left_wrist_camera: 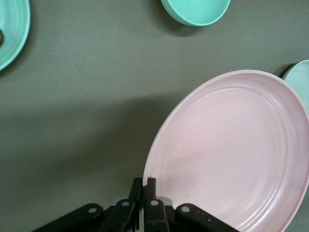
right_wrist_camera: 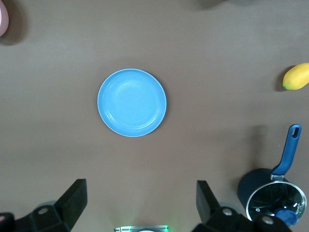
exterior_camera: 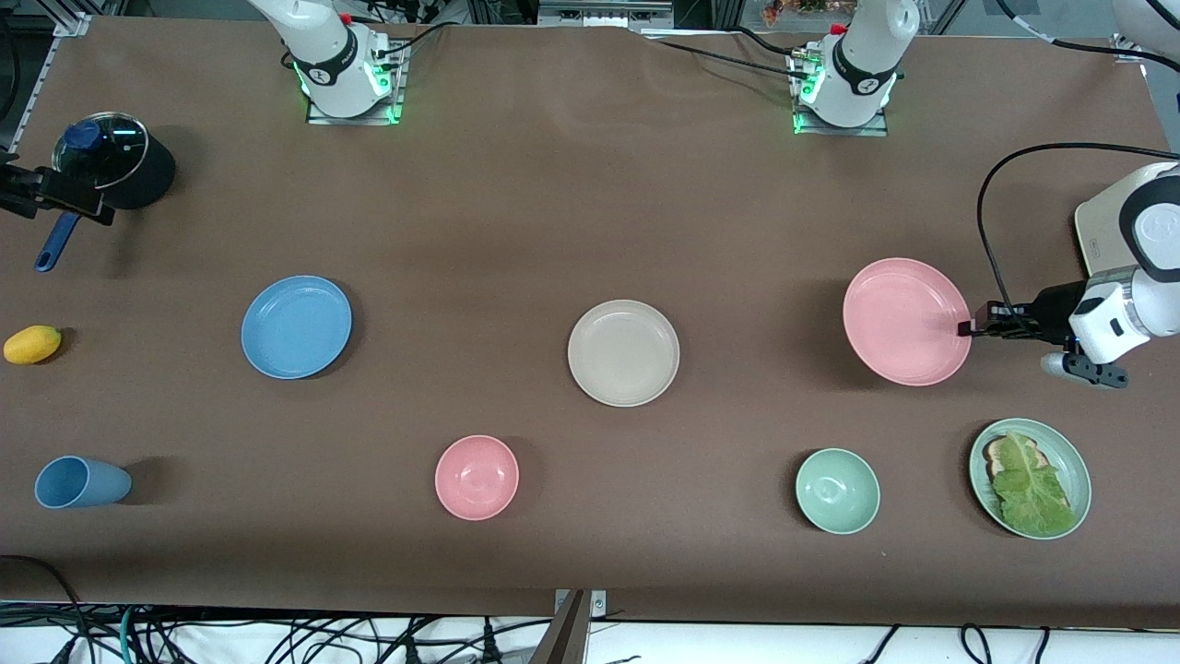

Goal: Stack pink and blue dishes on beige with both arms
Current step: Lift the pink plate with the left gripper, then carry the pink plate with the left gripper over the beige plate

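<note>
left tool clamped on pink plate rim (lifted, tilted); right tool spread above blue plate.

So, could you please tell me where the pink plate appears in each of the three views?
Front view: pink plate, tilted, its rim pinched by the left end effector, toward the left arm's end.
Left wrist view: pink plate fills much of the picture.
Right wrist view: not in it.
Shared landmark: green bowl.
</note>
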### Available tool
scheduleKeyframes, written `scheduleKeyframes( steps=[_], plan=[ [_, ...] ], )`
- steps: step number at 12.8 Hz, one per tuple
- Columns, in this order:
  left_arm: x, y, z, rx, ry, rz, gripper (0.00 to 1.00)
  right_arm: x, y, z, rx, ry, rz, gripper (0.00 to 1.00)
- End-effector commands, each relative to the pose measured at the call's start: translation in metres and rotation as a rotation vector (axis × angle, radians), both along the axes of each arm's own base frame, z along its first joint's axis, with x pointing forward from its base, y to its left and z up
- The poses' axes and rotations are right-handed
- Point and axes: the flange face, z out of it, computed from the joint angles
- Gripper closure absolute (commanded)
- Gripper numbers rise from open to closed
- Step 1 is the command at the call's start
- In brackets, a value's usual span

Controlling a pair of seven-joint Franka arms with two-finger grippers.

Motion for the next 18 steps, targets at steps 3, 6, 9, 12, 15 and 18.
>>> scheduleKeyframes(
  steps=[3, 6, 9, 12, 15, 18],
  plan=[
    [0.012, -0.027, 0.058, 0.062, 0.055, 0.015, 1.0, -0.001, -0.004, 0.003, 0.0, 0.006, -0.002, 0.0],
    [0.017, -0.048, 0.082, 0.072, 0.086, 0.041, 1.0, -0.001, -0.003, 0.002, 0.0, 0.009, -0.005, 0.0],
    [0.021, -0.079, 0.1, 0.089, 0.11, 0.072, 1.0, -0.002, -0.004, 0.002, -0.002, 0.011, 0.002, 0.0],
    [0.023, -0.105, 0.109, 0.102, 0.122, 0.091, 1.0, -0.001, 0.002, 0.003, -0.007, 0.01, 0.011, 0.0],
    [0.022, -0.135, 0.118, 0.117, 0.129, 0.119, 1.0, -0.002, 0.002, 0.003, 0.0, 0.014, 0.009, 0.0],
    [0.024, -0.173, 0.133, 0.136, 0.126, 0.154, 1.0, -0.002, -0.007, -0.001, 0.003, 0.021, -0.008, 0.0]
  ],
)
